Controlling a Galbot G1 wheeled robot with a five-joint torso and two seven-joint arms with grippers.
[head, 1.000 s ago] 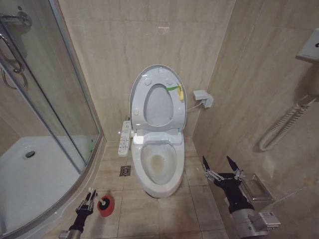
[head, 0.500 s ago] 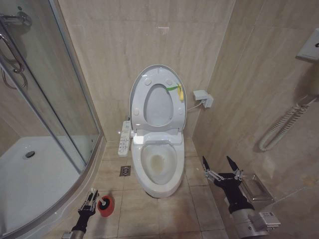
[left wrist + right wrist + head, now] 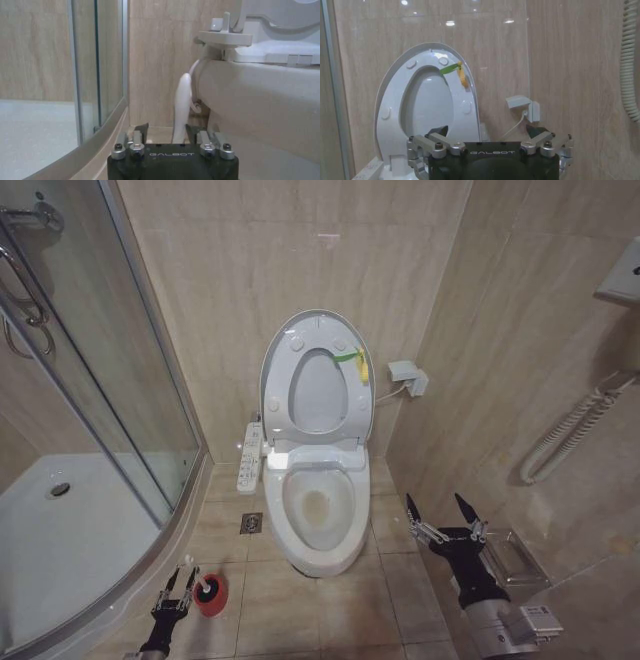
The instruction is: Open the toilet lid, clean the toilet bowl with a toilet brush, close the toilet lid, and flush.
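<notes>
A: OK, status. Toilet lid [image 3: 315, 370] is up, leaning on the back wall w/ the ring seat [image 3: 319, 392] raised against it. Green/yellow tag [image 3: 353, 361] hangs on the seat's right edge.
B: Bowl?
A: Toilet bowl [image 3: 320, 515] uncovered, brownish stain at the bottom. Button panel [image 3: 249, 457] runs along its left side, floor drain [image 3: 251, 523] just below that.
B: Brush?
A: Toilet brush [image 3: 204, 586] sits in its red cup [image 3: 212, 596] on the floor, left-front of the bowl, near the shower enclosure [image 3: 90, 430] curb. In left wrist cam the white handle [image 3: 181, 108] stands upright.
B: Grippers?
A: Left gripper [image 3: 180, 582] low, right at the cup; jaws apart, handle between them, contact not clear. Right gripper [image 3: 440, 515] hovers right of the bowl by the side wall, fingers spread wide, holding nothing. Wall socket [image 3: 408, 376] w/ cable is right of the lid.
</notes>
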